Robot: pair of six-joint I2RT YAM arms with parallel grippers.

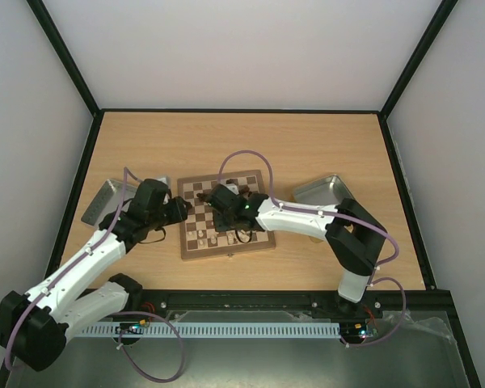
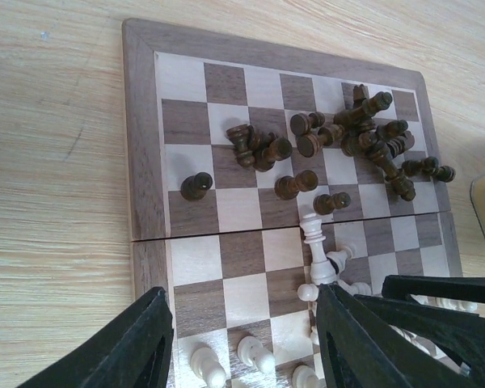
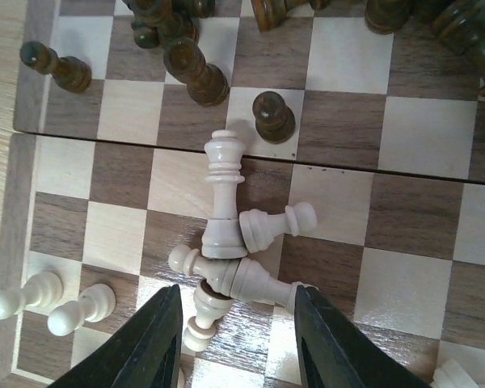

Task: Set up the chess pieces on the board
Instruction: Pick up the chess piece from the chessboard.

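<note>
**Fig.** Board w/ dark pieces tumbled over its far half and cream pieces heaped by its centre seam. A few cream pawns appear upright along its near edge, prob. set in place. Right gripper hangs empty, jaws apart, straddling the cream heap, likely to single out one piece. R arm folds in from board's right side, forearm low. Left gripper is also parted, holding nothing, at board's left edge. L arm is stretched, wrist tilted toward board, apparently keeping off R arm's work.
</note>
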